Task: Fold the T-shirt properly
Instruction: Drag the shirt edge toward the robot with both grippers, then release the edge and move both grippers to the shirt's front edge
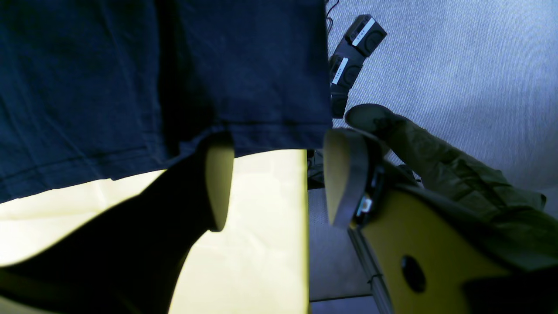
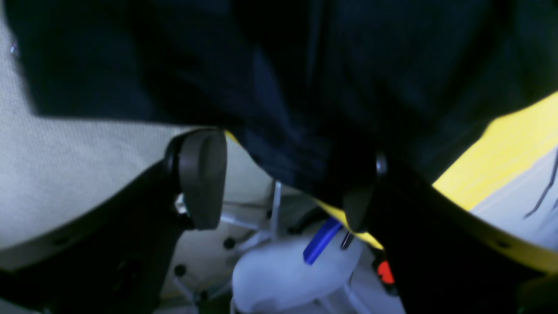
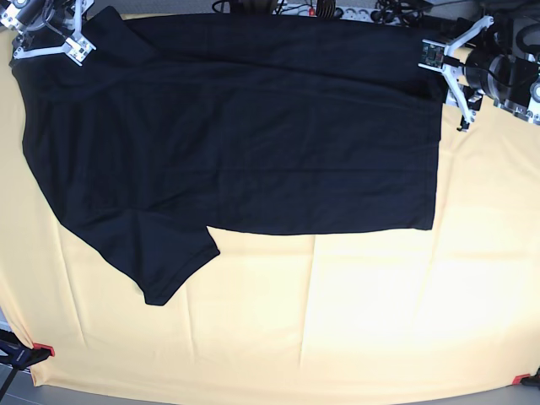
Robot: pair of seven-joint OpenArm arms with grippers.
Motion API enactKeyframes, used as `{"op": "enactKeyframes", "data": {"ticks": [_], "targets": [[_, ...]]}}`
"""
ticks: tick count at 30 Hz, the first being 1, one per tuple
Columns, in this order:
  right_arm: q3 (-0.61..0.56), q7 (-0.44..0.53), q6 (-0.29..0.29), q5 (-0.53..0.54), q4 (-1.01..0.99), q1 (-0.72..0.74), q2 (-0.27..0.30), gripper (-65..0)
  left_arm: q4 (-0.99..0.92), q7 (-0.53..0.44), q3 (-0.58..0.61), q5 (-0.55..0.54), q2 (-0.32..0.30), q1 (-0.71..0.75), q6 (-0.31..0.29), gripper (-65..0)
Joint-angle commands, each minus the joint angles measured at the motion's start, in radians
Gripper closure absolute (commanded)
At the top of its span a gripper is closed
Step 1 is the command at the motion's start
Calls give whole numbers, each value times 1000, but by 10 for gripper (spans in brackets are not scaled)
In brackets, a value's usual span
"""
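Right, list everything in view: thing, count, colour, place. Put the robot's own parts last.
T-shirt: one, black, spread over the far half of the table, one sleeve pointing toward the near left of the base view.
Table cloth: one, yellow, covering the table under the T-shirt.
Clamps: two, red-tipped, at the cloth's near corners.
Cables and gear: several, dark, past the table's far edge.
Left gripper: one, pale pads, jaws open at the T-shirt's edge by the far corner, on the right of the base view.
Right gripper: one, dark fingers, jaws open and empty above the T-shirt, at the far corner on the left of the base view.
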Motion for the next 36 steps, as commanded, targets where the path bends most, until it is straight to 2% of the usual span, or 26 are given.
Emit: {"op": "enactKeyframes", "data": {"ticks": [1,3,6,10,16,17,18,19,20,21,24,26,29,31,36], "targets": [[11,-4,-2,-5,38,-6,12,-422,8,-2,-11,0,-24,-11,-5,-345],[11,-9,-10,-12,85,-12,12,-422,8,-2,-11,6,-25,-11,-5,-345],[11,0,-43,-87,97,-58,12,-422,8,-2,-11,6,-25,-11,-5,-345],[11,5,-118,-236,97,-130,12,-422,8,-2,-11,6,-24,-11,-5,-345],[11,5,-217,-379,97,-160,12,-415,8,-2,-11,36,-24,-11,-5,-336],[11,13,-235,-406,97,-159,12,-399,10,-3,-11,62,-24,-11,-5,-305],[11,28,-247,-436,97,-159,12,-350,11,-2,-11,94,-24,-11,-5,-225],[11,37,-264,-470,97,-157,12,-255,14,-2,-11,131,-22,-11,-5,-92],[11,38,-292,-505,97,-153,12,-129,18,-3,-11,177,-19,-11,5,0],[11,38,-329,-546,97,-151,12,0,19,-8,-11,220,-18,-11,74,0],[11,96,-462,-668,97,-151,12,0,18,-61,-11,363,-18,-11,232,0],[11,145,-502,-715,97,-146,12,0,18,-94,-11,453,-13,-11,327,0],[11,151,-498,-697,97,-80,12,0,18,-113,-11,554,1,-11,455,0],[11,168,-474,-663,97,-19,12,0,10,-117,-11,617,11,-11,531,0],[11,251,-423,-491,97,151,12,0,-68,-140,-11,792,97,-17,762,0]]}}
